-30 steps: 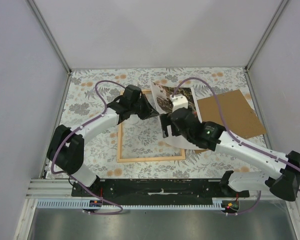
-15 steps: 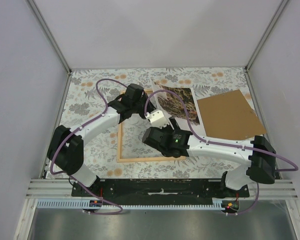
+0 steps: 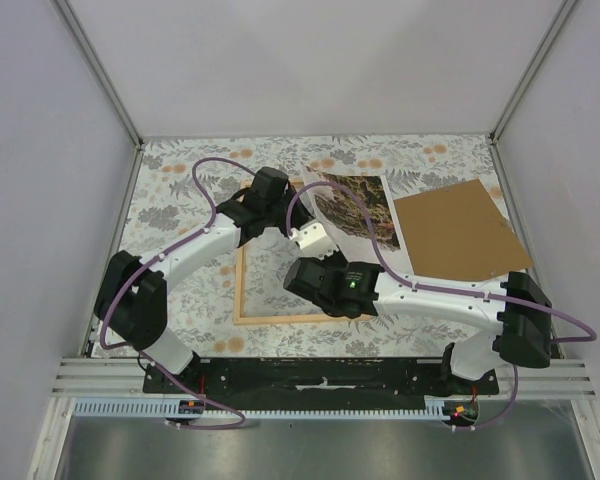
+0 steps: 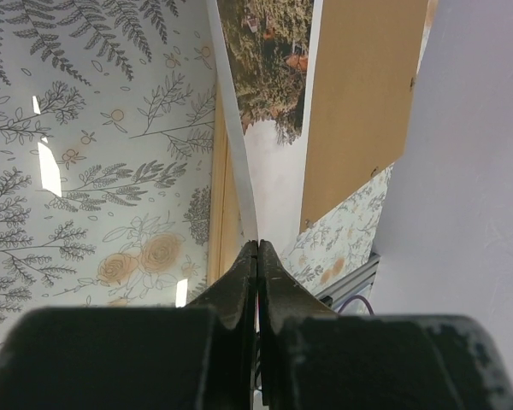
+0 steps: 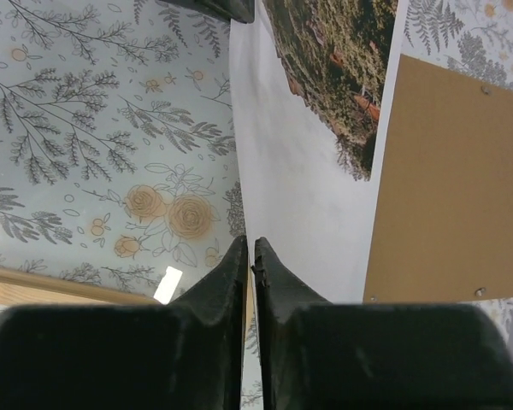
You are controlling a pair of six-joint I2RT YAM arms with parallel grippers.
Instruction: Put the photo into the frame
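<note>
left gripper pinched tight on thin photo edge. right gripper jaws nearly closed on same white-backed sheet. photo tilted over far right corner of light wood frame; flat brown backing board just beside.

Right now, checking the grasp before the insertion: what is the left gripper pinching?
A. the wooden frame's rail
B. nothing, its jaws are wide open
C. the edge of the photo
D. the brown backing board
C: in the left wrist view the left gripper has its jaws closed together on the thin white edge of the photo.
</note>
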